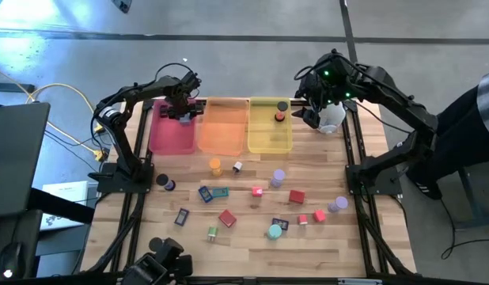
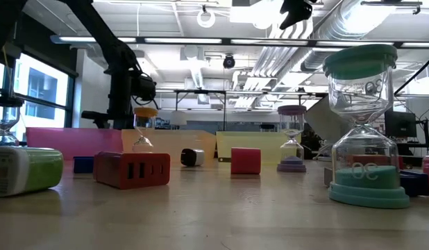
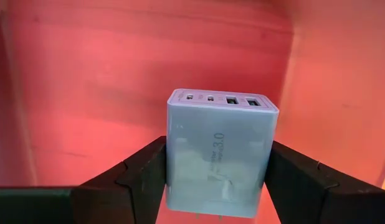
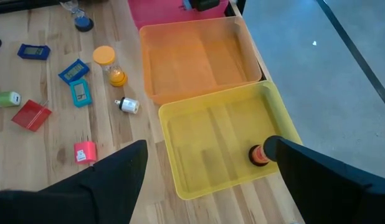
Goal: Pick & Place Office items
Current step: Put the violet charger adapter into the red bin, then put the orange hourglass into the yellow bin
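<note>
White charger point(image 3: 218, 155) between left gripper point(image 3: 214, 180) fingers.

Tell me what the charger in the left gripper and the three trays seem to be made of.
The charger, held between the left gripper fingers over the pink tray, looks like matte pale plastic: smooth moulded faces, printed text, port slots. The pink, orange and yellow trays look like translucent glossy plastic, since the table shows faintly through their floors.
</note>
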{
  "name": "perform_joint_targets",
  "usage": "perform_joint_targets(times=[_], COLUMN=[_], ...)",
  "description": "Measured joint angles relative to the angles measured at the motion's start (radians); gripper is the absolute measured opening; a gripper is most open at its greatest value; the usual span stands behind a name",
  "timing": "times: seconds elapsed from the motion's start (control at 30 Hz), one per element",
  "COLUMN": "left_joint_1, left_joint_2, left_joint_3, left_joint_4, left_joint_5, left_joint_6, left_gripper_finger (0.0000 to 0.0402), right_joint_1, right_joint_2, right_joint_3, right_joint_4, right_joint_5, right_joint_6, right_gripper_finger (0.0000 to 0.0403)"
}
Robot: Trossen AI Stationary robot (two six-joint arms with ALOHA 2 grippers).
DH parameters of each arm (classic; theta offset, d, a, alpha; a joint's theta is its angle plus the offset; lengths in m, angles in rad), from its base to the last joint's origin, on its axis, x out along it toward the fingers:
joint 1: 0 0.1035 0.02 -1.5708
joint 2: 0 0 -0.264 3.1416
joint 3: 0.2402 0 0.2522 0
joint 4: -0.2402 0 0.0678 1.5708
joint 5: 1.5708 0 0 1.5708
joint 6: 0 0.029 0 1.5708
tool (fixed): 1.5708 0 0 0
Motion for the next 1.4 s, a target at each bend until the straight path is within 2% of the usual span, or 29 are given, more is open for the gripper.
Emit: perform_joint_targets(times=[0.1,0.23,0.5,0.63,0.8,1.03,1.2,1.4], left_joint_1=[0.000,0.000,0.000,0.000,0.000,-0.046,-0.139,-0.302], left_joint_2=[0.000,0.000,-0.008,-0.043,-0.136,-0.324,-0.456,-0.564], left_joint_3=[0.000,0.000,0.000,0.000,0.000,0.000,0.000,0.000], left_joint_4=[0.000,0.003,-0.050,-0.093,-0.116,-0.140,-0.170,-0.235], left_joint_5=[0.000,0.001,0.060,0.030,0.001,0.028,0.030,0.047], left_joint_6=[0.010,-0.056,-0.009,0.011,0.015,0.091,0.091,0.065], left_gripper_finger=[0.0255,0.0278,0.0283,0.0283,0.0283,0.0283,0.0283,0.0283], right_joint_1=[0.000,0.000,0.000,0.000,0.000,0.000,0.000,0.000], right_joint_2=[0.000,0.000,0.000,0.000,0.000,0.000,0.000,0.000], right_joint_3=[0.000,0.000,0.000,0.000,0.000,0.000,0.000,0.000], right_joint_4=[0.000,0.000,0.000,0.000,0.000,0.000,0.000,0.000], right_joint_5=[0.000,0.000,0.000,0.000,0.000,0.000,0.000,0.001], right_joint_6=[0.000,0.000,0.000,0.000,-0.002,-0.012,-0.025,-0.026], right_gripper_finger=[0.0341,0.0341,0.0341,0.0341,0.0341,0.0341,0.0341,0.0341])
